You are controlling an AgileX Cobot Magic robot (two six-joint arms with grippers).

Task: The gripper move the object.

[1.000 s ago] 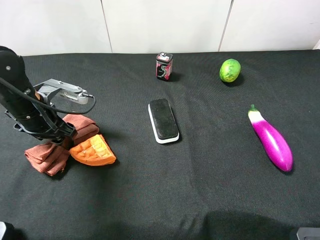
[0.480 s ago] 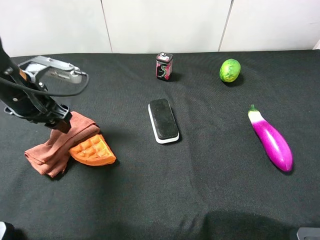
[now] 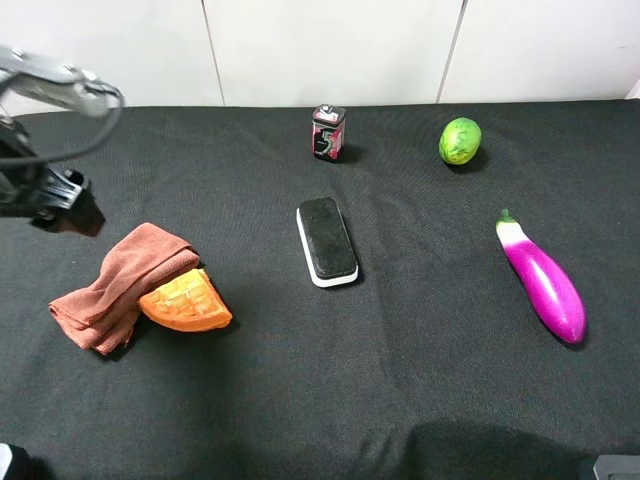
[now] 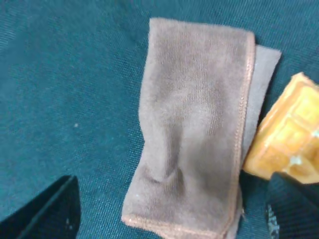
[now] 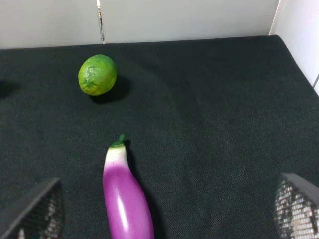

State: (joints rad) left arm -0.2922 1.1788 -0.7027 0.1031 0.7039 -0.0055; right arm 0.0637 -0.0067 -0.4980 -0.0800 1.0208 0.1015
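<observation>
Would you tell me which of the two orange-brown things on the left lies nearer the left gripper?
The rust-brown towel. It lies on the side toward the left gripper, while the orange waffle wedge sits on the towel's far side.

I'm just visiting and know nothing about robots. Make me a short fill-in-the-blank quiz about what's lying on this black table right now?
1. The folded rust-brown towel lies right beside an orange wedge shaped like a ____.
2. The long purple vegetable on the right side is an ____.
3. The round fruit near the back wall is coloured ____.
4. The left tool hangs above the table, holding ____.

Missing words: waffle; eggplant; green; nothing
</observation>
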